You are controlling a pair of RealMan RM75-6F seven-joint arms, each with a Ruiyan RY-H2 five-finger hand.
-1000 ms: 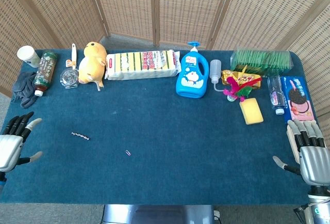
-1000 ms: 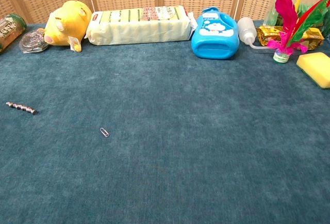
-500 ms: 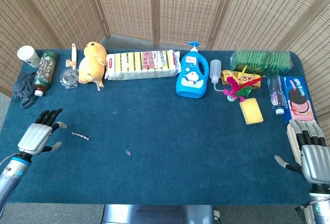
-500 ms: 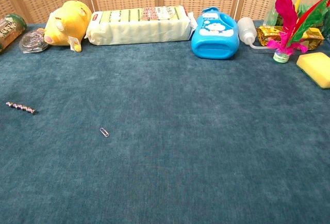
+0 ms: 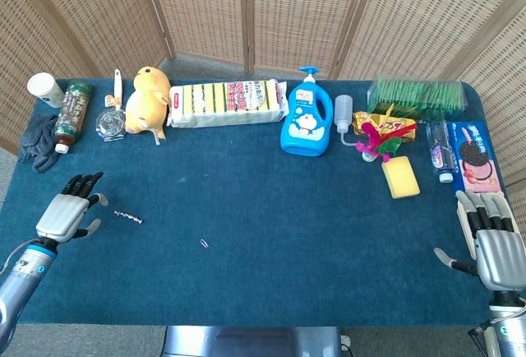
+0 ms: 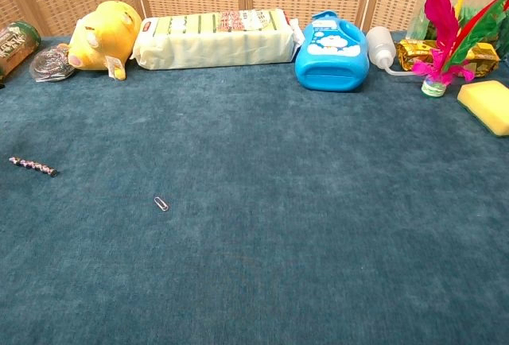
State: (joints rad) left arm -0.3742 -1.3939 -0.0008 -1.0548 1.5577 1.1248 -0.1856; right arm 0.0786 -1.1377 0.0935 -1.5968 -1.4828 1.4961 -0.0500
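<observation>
My left hand [image 5: 67,210] hovers open over the blue table's left side, fingers spread, holding nothing. Just to its right lies a short beaded strip [image 5: 128,217] [image 6: 33,166]. A small paper clip [image 5: 204,243] [image 6: 161,203] lies further right on the cloth. My right hand [image 5: 490,239] stays open, palm down, at the table's right front edge, below a cookie pack [image 5: 476,156]. Neither hand shows in the chest view.
Along the back stand a paper cup [image 5: 43,89], a bottle [image 5: 71,111], a yellow plush [image 5: 146,100], a sponge pack [image 5: 228,103], a blue detergent bottle [image 5: 305,123], a squeeze bottle [image 5: 343,115], a feather shuttlecock [image 5: 376,141], a yellow sponge [image 5: 400,178]. A dark glove [image 5: 35,138] lies far left.
My left hand lowered from the front-left edge and moved inward toward the beaded strip, then settled. My right hand barely shifted.
</observation>
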